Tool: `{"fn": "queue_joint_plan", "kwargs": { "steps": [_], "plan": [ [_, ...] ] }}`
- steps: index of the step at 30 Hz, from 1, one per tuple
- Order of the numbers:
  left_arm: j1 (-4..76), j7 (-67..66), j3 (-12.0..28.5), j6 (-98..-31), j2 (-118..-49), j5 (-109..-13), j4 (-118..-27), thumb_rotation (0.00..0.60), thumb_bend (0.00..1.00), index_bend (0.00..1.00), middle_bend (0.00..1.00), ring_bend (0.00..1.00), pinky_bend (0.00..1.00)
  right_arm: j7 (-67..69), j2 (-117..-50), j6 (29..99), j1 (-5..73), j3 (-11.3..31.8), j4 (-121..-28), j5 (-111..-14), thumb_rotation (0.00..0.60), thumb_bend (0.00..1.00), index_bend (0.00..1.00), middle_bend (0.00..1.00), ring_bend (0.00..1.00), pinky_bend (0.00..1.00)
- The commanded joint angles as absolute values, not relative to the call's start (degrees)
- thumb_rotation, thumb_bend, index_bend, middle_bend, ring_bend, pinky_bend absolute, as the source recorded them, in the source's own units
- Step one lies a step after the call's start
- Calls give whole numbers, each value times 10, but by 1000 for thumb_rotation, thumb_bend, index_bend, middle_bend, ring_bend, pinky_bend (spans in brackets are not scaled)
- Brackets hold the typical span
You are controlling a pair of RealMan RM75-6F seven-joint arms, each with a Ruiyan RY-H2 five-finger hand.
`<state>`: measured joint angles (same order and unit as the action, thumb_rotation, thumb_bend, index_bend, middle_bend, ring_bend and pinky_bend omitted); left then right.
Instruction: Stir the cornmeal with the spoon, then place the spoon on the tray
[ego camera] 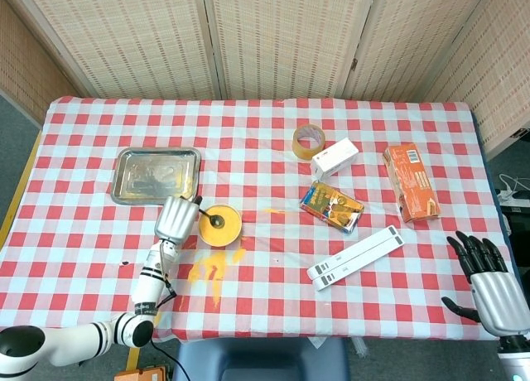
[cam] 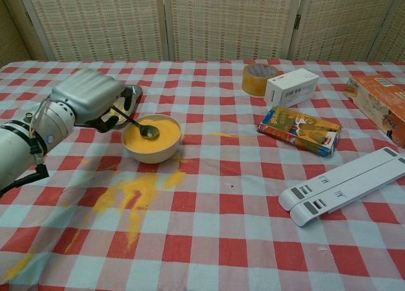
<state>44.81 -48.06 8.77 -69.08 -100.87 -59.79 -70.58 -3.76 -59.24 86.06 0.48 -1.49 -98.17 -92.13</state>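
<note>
Over yellow cornmeal: dark spoon, L hand fingers grasping; R hand fingers spread.

Spoon: dark, tilted, bowl in yellow cornmeal right of left hand; steel tray lies beyond.

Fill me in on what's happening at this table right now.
The robot's left hand holds a spoon with its bowl dipped in the cornmeal in a small bowl, so stirring is under way. Some cornmeal is spilled on the checked cloth in front of the bowl. The metal tray sits empty behind it. The right hand hangs open at the table's edge, holding nothing.
</note>
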Motion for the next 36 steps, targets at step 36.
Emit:
{"fn": "queue_joint_plan", "kwargs": {
  "steps": [36],
  "plan": [
    [454,-487,86,-590,-935,-577,-721,600,726,351,1000,1000,1000,-48,-597,859,5,-13,-982,-918,600,46,0,0,0,0]
  ]
}}
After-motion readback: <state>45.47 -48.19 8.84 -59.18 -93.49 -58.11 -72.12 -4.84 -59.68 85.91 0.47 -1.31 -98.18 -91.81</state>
